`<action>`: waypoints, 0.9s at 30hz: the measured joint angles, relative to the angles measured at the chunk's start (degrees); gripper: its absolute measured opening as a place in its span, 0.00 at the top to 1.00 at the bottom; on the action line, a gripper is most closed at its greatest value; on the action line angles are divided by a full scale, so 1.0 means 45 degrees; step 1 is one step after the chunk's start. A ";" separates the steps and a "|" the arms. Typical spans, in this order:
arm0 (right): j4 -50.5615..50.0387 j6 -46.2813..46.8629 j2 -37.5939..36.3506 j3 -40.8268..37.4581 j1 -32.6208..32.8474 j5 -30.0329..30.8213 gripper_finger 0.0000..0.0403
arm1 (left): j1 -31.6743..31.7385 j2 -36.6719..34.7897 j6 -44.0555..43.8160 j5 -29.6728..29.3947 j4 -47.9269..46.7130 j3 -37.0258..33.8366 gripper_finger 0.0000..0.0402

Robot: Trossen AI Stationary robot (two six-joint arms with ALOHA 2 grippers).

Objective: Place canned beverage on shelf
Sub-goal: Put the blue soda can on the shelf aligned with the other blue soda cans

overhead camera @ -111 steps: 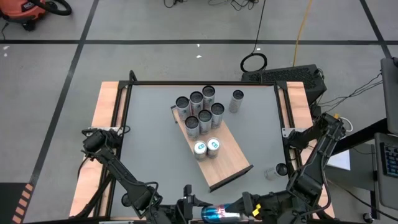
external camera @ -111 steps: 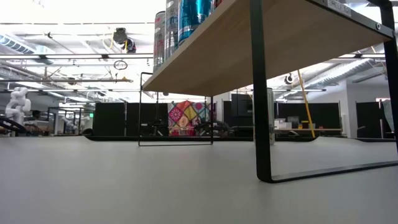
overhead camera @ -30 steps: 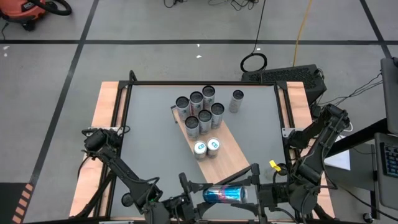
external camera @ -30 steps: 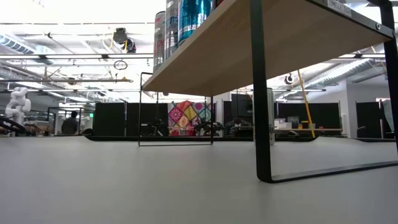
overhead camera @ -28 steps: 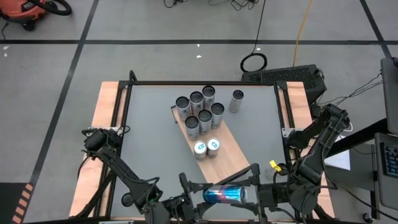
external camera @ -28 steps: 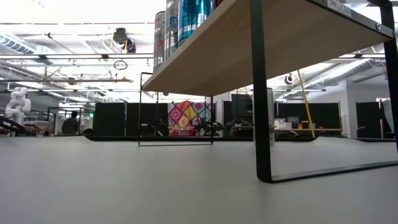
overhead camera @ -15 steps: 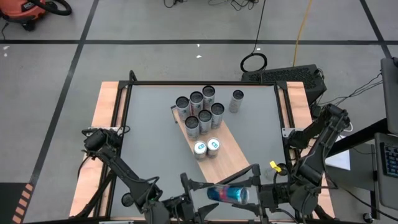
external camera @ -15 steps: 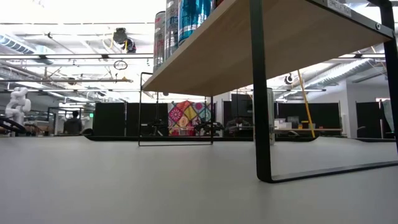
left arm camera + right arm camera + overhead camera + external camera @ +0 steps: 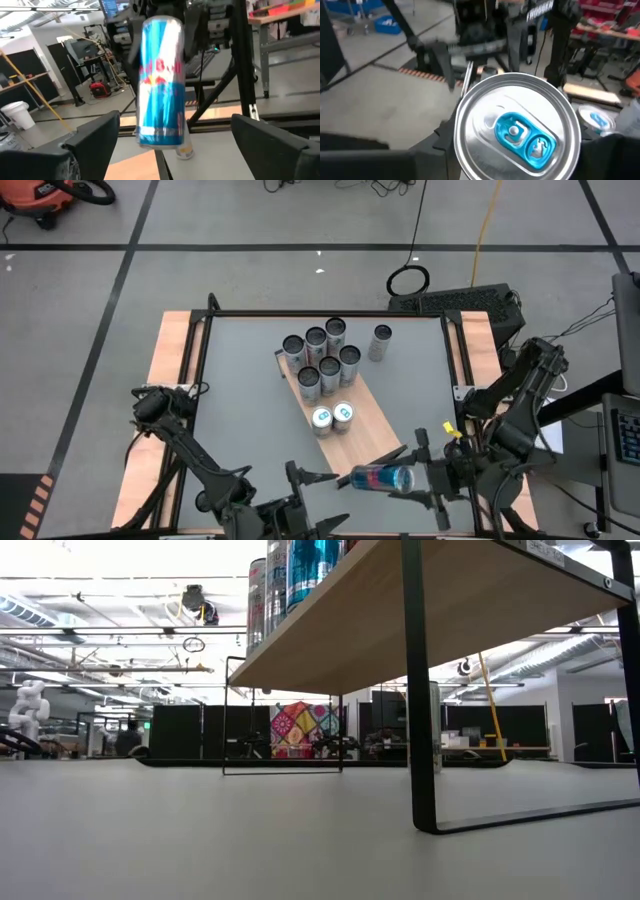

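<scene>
A: The left gripper (image 9: 300,480) has let go. Its fingers now stand wide apart at the near edge of the table, and in the left wrist view the blue and silver energy drink can (image 9: 160,82) floats free between them, touching neither one.

B: So the can changed hands?

A: Yes. One second ago both grippers held it, one at each end. Now only the right gripper (image 9: 425,477) is clamped on the can (image 9: 382,477), which lies sideways in the air just past the near end of the shelf (image 9: 365,435). It has also moved a little to the right.

B: Where does it look from the right wrist?

A: There the silver top with the blue tab (image 9: 520,132) fills the view, so the fingers grip the body behind it.

B: What does this mean for the task?

A: I think the handover is finished. The right arm must still turn the can upright and set it on the free part of the shelf, in front of the two cans (image 9: 332,417) already standing there.
</scene>
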 joint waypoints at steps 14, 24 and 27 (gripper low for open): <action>-0.3938 0.1359 -0.1958 0.0000 -0.2285 -0.3030 0.57 | -0.0370 -0.1313 -0.0210 -0.0923 -0.0124 0.0036 0.05; -0.5445 -0.0168 -0.2198 0.0000 -0.4855 -0.5672 0.56 | -0.0501 -0.2685 -0.3849 0.0761 -0.4639 0.0044 0.05; -0.5497 -0.0917 -0.2198 0.0000 -0.5647 -0.6646 0.56 | -0.0263 -0.3076 -0.4201 0.2207 -0.4895 0.0044 0.05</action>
